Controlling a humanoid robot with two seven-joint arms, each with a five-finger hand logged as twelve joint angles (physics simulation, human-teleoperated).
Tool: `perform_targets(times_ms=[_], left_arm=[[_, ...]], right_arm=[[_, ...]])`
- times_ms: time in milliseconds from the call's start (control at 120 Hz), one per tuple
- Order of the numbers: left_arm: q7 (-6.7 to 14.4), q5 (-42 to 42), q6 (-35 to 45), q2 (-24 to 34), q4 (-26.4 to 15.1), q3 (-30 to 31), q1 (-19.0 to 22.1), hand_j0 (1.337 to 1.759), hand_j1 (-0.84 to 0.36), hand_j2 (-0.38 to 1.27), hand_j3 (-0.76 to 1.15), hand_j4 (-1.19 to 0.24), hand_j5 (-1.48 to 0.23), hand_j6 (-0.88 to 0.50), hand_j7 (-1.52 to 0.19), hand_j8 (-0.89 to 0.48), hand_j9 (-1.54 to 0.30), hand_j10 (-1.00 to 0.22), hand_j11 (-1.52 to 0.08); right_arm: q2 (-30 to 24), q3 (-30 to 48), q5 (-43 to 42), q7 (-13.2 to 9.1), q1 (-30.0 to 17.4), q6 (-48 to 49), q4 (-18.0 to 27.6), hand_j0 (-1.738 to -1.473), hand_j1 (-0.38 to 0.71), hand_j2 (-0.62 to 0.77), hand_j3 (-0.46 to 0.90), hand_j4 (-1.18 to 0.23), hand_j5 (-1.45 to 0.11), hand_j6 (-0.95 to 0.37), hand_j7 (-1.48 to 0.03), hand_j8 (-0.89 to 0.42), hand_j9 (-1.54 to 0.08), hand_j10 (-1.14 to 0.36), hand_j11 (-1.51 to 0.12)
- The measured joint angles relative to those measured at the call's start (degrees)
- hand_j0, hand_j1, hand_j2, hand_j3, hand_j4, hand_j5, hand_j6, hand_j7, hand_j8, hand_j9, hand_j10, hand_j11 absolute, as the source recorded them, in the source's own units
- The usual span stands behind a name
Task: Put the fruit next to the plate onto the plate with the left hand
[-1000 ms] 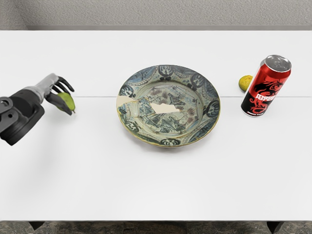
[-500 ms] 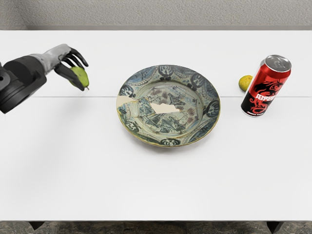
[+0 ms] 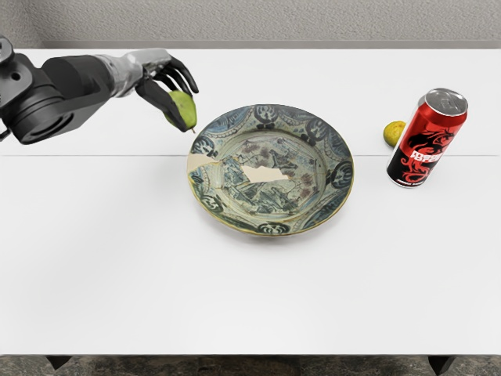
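Note:
My left hand [image 3: 171, 95] comes in from the left edge and is shut on a green pear-like fruit [image 3: 183, 110], held in the air just left of the plate's upper left rim. The patterned ceramic plate [image 3: 205, 144] lies in the middle of the white table, with nothing on it. The fruit's tip points down toward the table, close to the plate's edge but outside it. The right arm does not show.
A red drink can [image 3: 427, 138] stands upright to the right of the plate. A small yellow-green fruit [image 3: 394, 133] lies just behind the can on its left side. The table's front edge runs along the bottom.
My left hand has lifted the green fruit and carried it up and to the right, from the far left of the table to beside the plate's upper left rim.

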Motion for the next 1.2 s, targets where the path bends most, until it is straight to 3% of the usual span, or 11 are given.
perform_targets(times_ms=[542,708,875,908,1050,1200], left_arm=[[-0.02,-3.86,-1.5,-14.18,2.4,0.37,-1.5,1.656,-0.33,0.66,0.0,-0.71,-1.02,-0.53,-0.97,-0.41,-0.99,-0.59,-0.98],[0.0,-3.27,-1.89,-18.85,6.93,0.65,-1.58,1.655,-0.32,0.69,0.0,-0.72,-1.02,-0.54,-0.99,-0.39,-1.0,-0.59,-0.99],[-0.01,-2.97,-1.99,-19.5,9.84,0.67,-1.53,1.656,-0.3,0.64,0.0,-0.71,-0.99,-0.55,-0.98,-0.42,-0.97,-0.6,-0.97],[0.01,-2.96,-1.84,-19.85,10.04,0.45,-1.42,1.656,-0.28,0.61,0.0,-0.68,-0.94,-0.55,-0.92,-0.42,-0.92,-0.61,-0.92],[0.01,-3.46,-0.17,-20.12,10.43,-0.7,-1.23,1.657,-0.04,0.32,0.0,-0.4,-0.55,-0.34,-0.55,-0.28,-0.54,-0.37,-0.54],[0.01,-3.7,0.31,-20.55,10.49,-1.03,-1.24,1.658,0.12,0.16,0.0,-0.23,-0.31,-0.2,-0.3,-0.17,-0.3,-0.21,-0.3]], right_arm=[[0.0,-0.86,-0.18,0.0,-0.01,0.06,0.27,-1.658,-0.35,0.0,0.0,0.0,0.0,0.0,0.0,0.0,0.0,0.0,0.0],[0.0,-0.91,-0.18,0.0,0.0,0.08,0.34,-1.658,-0.35,0.0,0.0,0.0,0.0,0.0,0.0,0.0,0.0,0.0,0.0],[0.0,-0.92,-0.19,0.0,0.0,0.09,0.58,-1.658,-0.35,0.0,0.0,0.0,0.0,0.0,0.0,0.0,0.0,0.0,0.0],[0.0,-0.92,-0.18,0.0,-0.01,0.09,0.63,-1.658,-0.35,0.0,0.0,0.0,0.0,0.0,0.0,0.0,0.0,0.0,0.0],[0.0,-0.92,-0.19,0.0,0.0,0.09,0.75,-1.658,-0.35,0.0,0.0,0.0,0.0,0.0,0.0,0.0,0.0,0.0,0.0],[0.0,-0.92,-0.19,0.0,-0.01,0.09,0.83,-1.658,-0.35,0.0,0.0,0.0,0.0,0.0,0.0,0.0,0.0,0.0,0.0]])
